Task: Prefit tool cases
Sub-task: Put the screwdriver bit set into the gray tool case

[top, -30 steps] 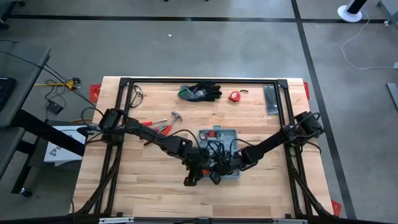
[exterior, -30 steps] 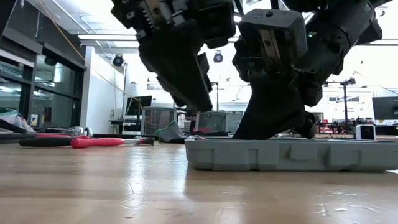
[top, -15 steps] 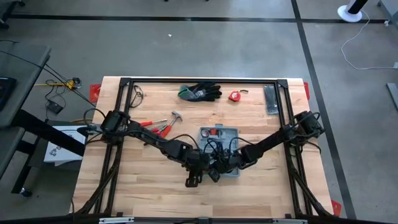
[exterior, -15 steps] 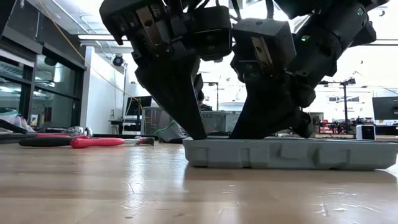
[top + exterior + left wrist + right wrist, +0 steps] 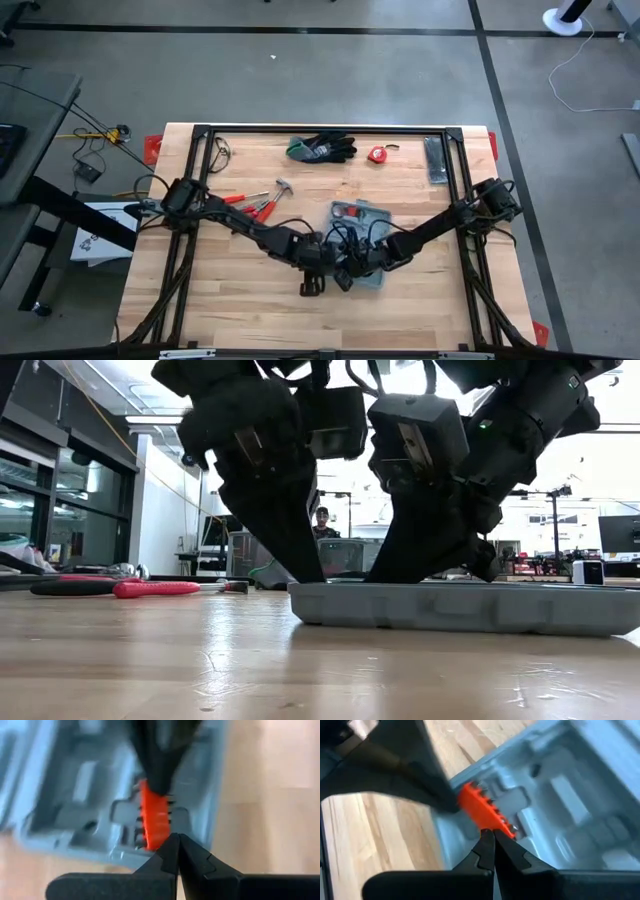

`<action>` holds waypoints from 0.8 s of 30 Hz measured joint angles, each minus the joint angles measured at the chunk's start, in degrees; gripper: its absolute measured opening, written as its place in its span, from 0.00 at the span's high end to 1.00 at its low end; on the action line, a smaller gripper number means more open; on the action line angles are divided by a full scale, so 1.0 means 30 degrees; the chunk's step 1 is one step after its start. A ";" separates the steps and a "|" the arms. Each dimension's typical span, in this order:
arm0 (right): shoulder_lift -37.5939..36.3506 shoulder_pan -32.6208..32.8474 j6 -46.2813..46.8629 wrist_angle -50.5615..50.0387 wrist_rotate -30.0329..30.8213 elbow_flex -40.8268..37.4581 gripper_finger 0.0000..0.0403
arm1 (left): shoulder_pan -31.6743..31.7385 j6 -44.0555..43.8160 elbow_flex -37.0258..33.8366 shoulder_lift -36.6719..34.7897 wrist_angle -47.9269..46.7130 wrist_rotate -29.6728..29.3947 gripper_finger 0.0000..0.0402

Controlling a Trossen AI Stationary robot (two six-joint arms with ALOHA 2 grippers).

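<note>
Wooden worktop [image 5: 220, 290] first — the grey-blue tool case [image 5: 362, 222] lies open near its middle, skewed, moulded recesses facing up. Both arms meet over the case's near end. The left gripper [image 5: 177, 836] has its fingers pressed tip to tip, nothing between them, right beside an orange toothed piece [image 5: 155, 820] seated in the case. The right gripper [image 5: 488, 834] — fingers together too, empty, touching that same orange piece.
</note>
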 joint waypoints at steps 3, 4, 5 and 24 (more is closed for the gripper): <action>0.0000 0.0004 0.0022 0.0009 -0.0049 0.0000 1.00 | -0.0030 -0.0058 -0.0015 -0.0076 -0.0028 -0.1041 1.00; 0.0000 0.0020 0.0022 0.0013 -0.0103 0.0000 1.00 | -0.0015 -0.0109 -0.0015 -0.0076 0.0015 -0.1085 1.00; 0.0000 0.0026 0.0022 0.0025 -0.0185 0.0000 1.00 | -0.0009 -0.0109 -0.0015 -0.0076 0.0022 -0.1152 1.00; -0.0018 0.0116 0.0677 -0.0054 0.0576 0.0000 1.00 | 0.0424 0.0240 -0.0044 -0.0076 0.0483 -0.1471 1.00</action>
